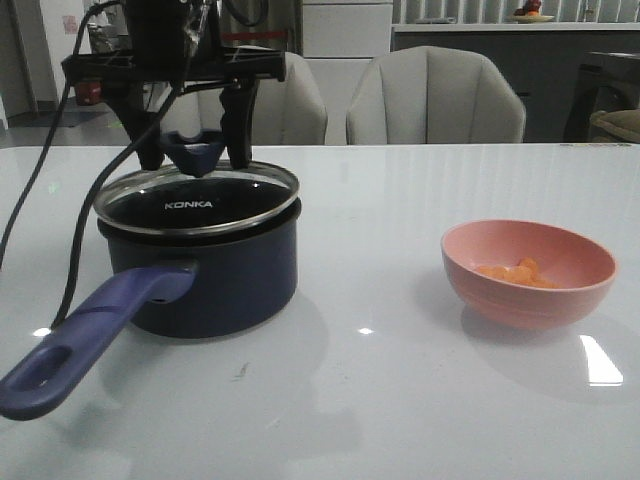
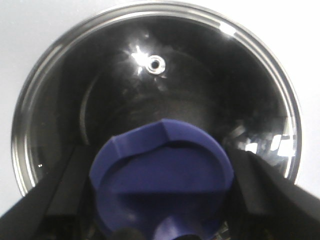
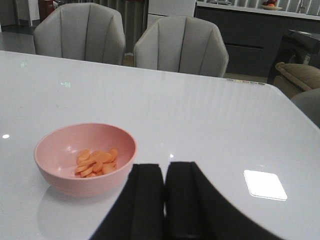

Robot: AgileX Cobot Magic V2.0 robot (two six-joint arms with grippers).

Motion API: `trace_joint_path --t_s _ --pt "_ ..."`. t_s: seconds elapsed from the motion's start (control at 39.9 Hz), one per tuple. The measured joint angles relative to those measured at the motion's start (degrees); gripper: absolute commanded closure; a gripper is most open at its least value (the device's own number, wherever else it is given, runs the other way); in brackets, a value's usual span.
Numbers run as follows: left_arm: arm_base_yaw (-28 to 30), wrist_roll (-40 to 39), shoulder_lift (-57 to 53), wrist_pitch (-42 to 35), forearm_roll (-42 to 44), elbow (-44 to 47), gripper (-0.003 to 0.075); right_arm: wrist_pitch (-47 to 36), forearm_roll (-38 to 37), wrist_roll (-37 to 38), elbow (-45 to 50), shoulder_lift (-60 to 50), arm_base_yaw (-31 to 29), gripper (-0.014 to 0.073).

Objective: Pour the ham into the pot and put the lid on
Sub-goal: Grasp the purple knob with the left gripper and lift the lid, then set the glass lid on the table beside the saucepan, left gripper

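My left gripper (image 1: pixel 195 150) stands over the dark navy saucepan with its long blue-purple handle (image 1: pixel 200 270), fingers straddling the blue flared knob (image 1: pixel 196 152) of the round clear glass lid with a steel rim and white "KONKA" lettering (image 1: pixel 197 198). The jaws sit close on either side of the knob; whether they grip it or merely flank it, I cannot tell. The lid lies tilted on the pot's rim, at ten o'clock on the white glossy table (image 1: pixel 400 400).

In the left wrist view, the knob (image 2: pixel 162 182) fills the space between my dark fingers (image 2: pixel 60 195), and the glass dome (image 2: pixel 155 95) shows a small steam vent.

The ham, small orange-pink slices (image 1: pixel 515 272), is in the round pink bowl (image 1: pixel 528 295) at three o'clock, well apart from the pot. My right gripper (image 3: pixel 165 200) hangs near the bowl (image 3: pixel 65 172) with its fingers pressed nearly together, holding nothing; the slices (image 3: pixel 96 162) lie heaped against one side.

I judge the lid stiff, fairly heavy and breakable, its glass slick, so the knob is the only sound hold. The bowl looks light and rigid; its rim is where I would pinch it, and the loose slices should slide out readily.
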Motion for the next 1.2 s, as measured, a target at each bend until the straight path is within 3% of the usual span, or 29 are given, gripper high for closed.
trace_joint_path --t_s 0.35,0.68,0.93,1.2 --pt "4.0 5.9 -7.6 0.4 0.5 0.0 0.0512 0.0 0.0 0.0 0.0 0.0 0.0 0.0434" --pt "17.4 12.3 -17.1 -0.1 1.5 11.5 0.0512 0.0 0.0 0.0 0.0 0.0 0.0 0.0434" --pt "27.2 17.0 -20.8 -10.1 -1.0 26.8 0.0512 0.0 0.0 0.0 0.0 0.0 0.0 0.0434" --pt "30.1 18.8 -18.0 -20.4 -2.3 38.1 0.0512 0.0 0.0 0.0 0.0 0.0 0.0 0.0434"
